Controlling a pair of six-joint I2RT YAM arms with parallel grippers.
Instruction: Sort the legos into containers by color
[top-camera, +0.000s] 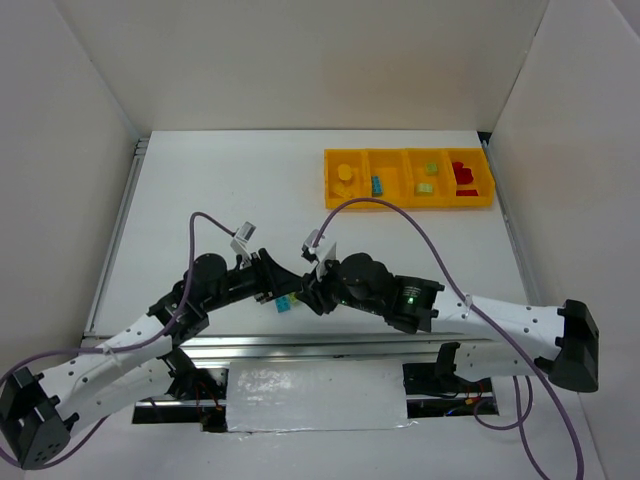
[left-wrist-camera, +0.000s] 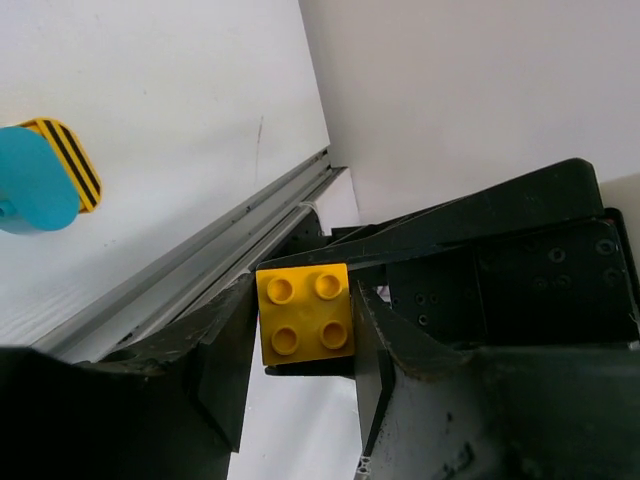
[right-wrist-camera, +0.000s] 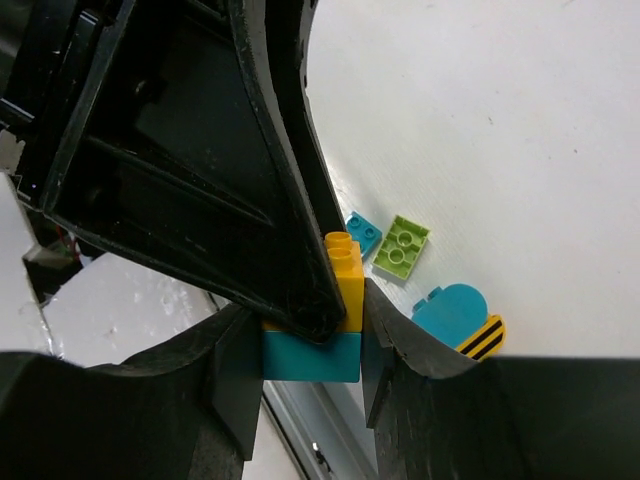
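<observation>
Between the fingers of the left gripper (left-wrist-camera: 303, 345) we see a yellow brick (left-wrist-camera: 305, 312), its four studs facing the wrist camera. Both black fingers press against its sides, so that gripper is closed on it. Through the right wrist camera, the right gripper (right-wrist-camera: 312, 368) is clamped on a blue brick (right-wrist-camera: 310, 355), with the yellow brick stacked directly on top. One finger of the left gripper crosses in front and hides much of the yellow brick's left side. Both grippers meet on this one two-coloured stack, close to the near edge of the counter (top-camera: 220, 190) and by the aluminium rail (left-wrist-camera: 200, 265). The stack is lifted off the counter.

Just beyond the stack, a small blue brick (right-wrist-camera: 363, 235) lies on the counter beside a light green brick (right-wrist-camera: 401, 246) with four studs. Nearer is a rounded blue piece (right-wrist-camera: 450, 310) whose end carries black-and-yellow diagonal stripes, the only marking we can make out. The white tags (top-camera: 241, 233) by the wrists are too small to read from overhead.

Well apart, at the far right of the counter, lies the yellow tray (top-camera: 330, 182). Its four compartments hold, from left to right, yellow pieces (top-camera: 345, 178), a blue piece (top-camera: 377, 185), light green pieces (top-camera: 428, 178) and red pieces (top-camera: 463, 177). From overhead the arms cover the stack. The small blue brick and part of the light green brick show between the grippers.
</observation>
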